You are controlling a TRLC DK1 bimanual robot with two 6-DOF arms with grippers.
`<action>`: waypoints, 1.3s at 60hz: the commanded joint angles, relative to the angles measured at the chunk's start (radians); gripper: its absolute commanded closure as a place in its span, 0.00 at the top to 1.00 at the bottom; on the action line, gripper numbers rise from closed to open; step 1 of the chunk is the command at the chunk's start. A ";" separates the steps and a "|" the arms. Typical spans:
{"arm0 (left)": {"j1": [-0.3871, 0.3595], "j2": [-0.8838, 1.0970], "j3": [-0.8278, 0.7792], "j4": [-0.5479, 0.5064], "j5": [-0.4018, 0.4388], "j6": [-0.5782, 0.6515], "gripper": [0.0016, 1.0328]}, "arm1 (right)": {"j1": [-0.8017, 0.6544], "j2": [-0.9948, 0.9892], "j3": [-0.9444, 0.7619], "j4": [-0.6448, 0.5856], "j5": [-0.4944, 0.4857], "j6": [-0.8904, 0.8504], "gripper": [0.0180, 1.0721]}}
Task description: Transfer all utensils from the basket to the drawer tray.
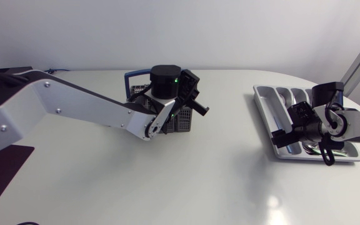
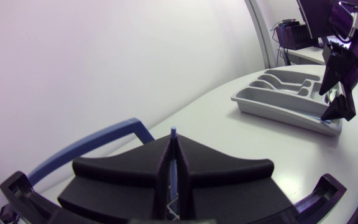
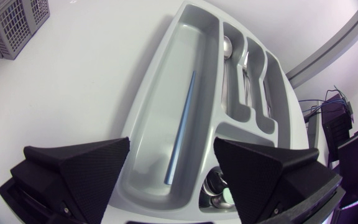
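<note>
At the worktop's [image 1: 199,181] left edge the left arm [image 1: 74,103] comes in and stretches across to a point near the far edge, a little left of the middle. A dark grey mesh basket [image 1: 181,122] stands there with its blue handle [image 2: 89,148] raised, and the arm's end hangs right over it, covering most of it from above. The left jaws are pressed narrow, their two fingers [image 2: 135,168] almost meeting, and between them they clamp a thin blue stick [image 2: 173,134]. The stick stands upright, with only its tip poking out above the fingers. How far the stick's lower end sits from the basket cannot be told.

Between the basket and the right side there is a broad stretch of bare white surface.

Near the right edge, toward the far corner, lies a grey drawer tray [image 3: 201,50], well apart from the basket. The right arm [image 1: 355,122] reaches in from the right edge, with the right jaws hanging over the tray's near end. These jaws are spread wide and hold nothing. Below them a second blue stick [image 3: 180,124] lies lengthwise in the tray's long outer compartment. Silver cutlery [image 3: 244,81] lies in the narrower compartments beside it. Something round and shiny shows in the end compartment under one finger, but it is too hidden to name.
</note>
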 commanded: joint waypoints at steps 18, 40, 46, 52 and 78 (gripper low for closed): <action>-0.015 -0.143 -0.023 -0.062 -0.012 0.005 0.03 | 0.006 0.006 -0.032 0.011 0.005 0.007 0.93; -0.033 -0.281 0.026 -0.277 0.035 -0.150 0.04 | 0.009 -0.033 -0.038 0.005 0.005 0.002 0.93; -0.027 -0.306 0.047 -0.335 0.060 -0.201 0.04 | 0.013 -0.063 -0.040 -0.003 -0.002 -0.004 0.93; -0.016 -0.330 0.078 -0.421 0.095 -0.261 0.04 | 0.022 -0.123 -0.031 -0.041 -0.042 -0.008 0.93; 0.066 -0.362 0.218 -0.774 0.354 -0.455 0.04 | 0.189 -0.353 0.060 -0.274 -0.360 0.028 0.93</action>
